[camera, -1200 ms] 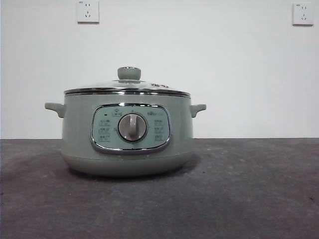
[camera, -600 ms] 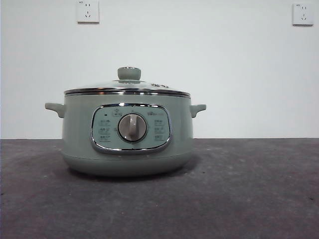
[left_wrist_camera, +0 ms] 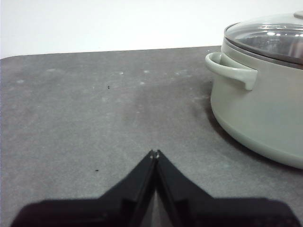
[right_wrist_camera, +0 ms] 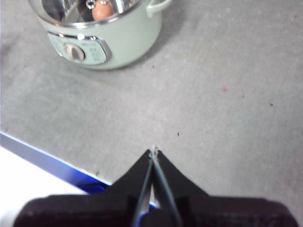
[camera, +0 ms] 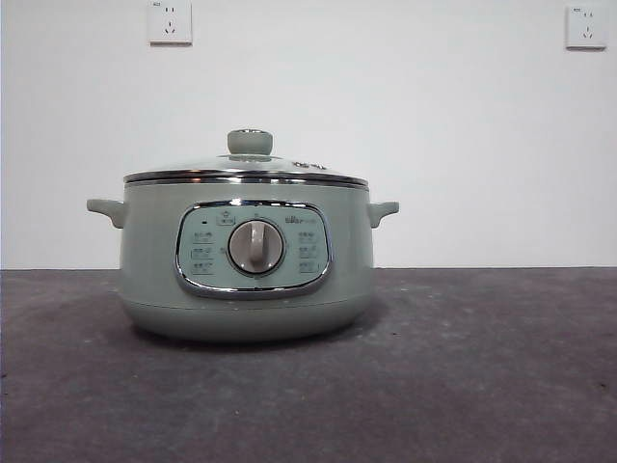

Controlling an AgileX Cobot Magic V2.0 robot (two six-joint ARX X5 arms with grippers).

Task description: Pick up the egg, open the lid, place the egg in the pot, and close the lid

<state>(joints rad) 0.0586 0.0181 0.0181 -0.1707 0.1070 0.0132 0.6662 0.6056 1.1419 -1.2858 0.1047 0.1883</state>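
Observation:
The pale green pot (camera: 154, 260) stands on the dark table, left of centre in the front view. The glass lid (camera: 202, 166) with its green knob (camera: 250, 142) sits closed on it. In the right wrist view the reddish-brown egg (right_wrist_camera: 102, 11) shows through the lid, inside the pot (right_wrist_camera: 128, 45). My left gripper (left_wrist_camera: 155, 152) is shut and empty, low over the table beside the pot's side handle (left_wrist_camera: 232, 71). My right gripper (right_wrist_camera: 153, 151) is shut and empty, well away from the pot near the table's edge. Neither gripper shows in the front view.
The table's edge (right_wrist_camera: 42, 153) runs close under my right gripper, with a blue strip and a white floor beyond. Two wall sockets (camera: 170, 21) (camera: 585, 26) sit high on the white wall behind.

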